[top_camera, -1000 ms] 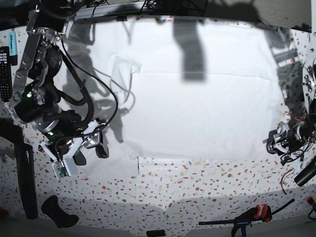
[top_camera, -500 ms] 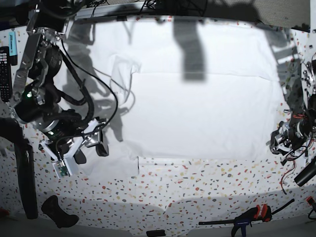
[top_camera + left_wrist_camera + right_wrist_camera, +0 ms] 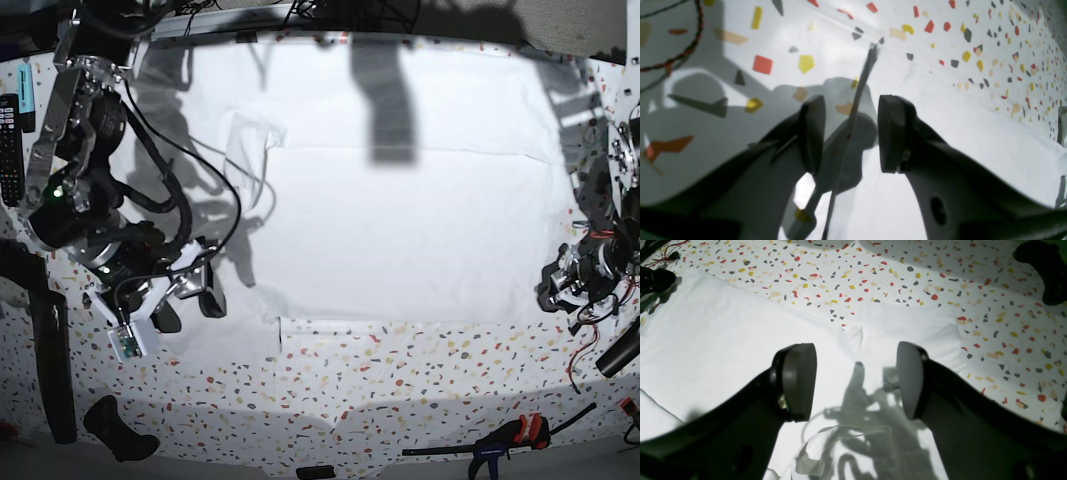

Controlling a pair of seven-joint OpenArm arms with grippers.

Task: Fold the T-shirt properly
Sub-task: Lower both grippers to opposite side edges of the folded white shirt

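The white T-shirt (image 3: 400, 230) lies spread flat over the speckled table (image 3: 400, 380). My right gripper (image 3: 187, 305) hovers over the shirt's lower left part near the sleeve. In the right wrist view the right gripper (image 3: 853, 381) is open wide, with only the cloth (image 3: 723, 333) beneath it. My left gripper (image 3: 560, 290) sits at the shirt's right edge. In the left wrist view the left gripper (image 3: 851, 133) is open, and a thin edge of the shirt (image 3: 973, 133) runs up between its fingers (image 3: 811, 133) without being pinched.
Remote controls (image 3: 10, 130) lie at the far left. A black strap (image 3: 50, 360) and a black object (image 3: 120, 430) sit at the front left. A clamp (image 3: 500, 440) lies at the front right, with loose cables (image 3: 590, 350) beside the left arm.
Both arms shifted only slightly. The left gripper edged a little toward the shirt's right edge. Both grippers kept the same opening.
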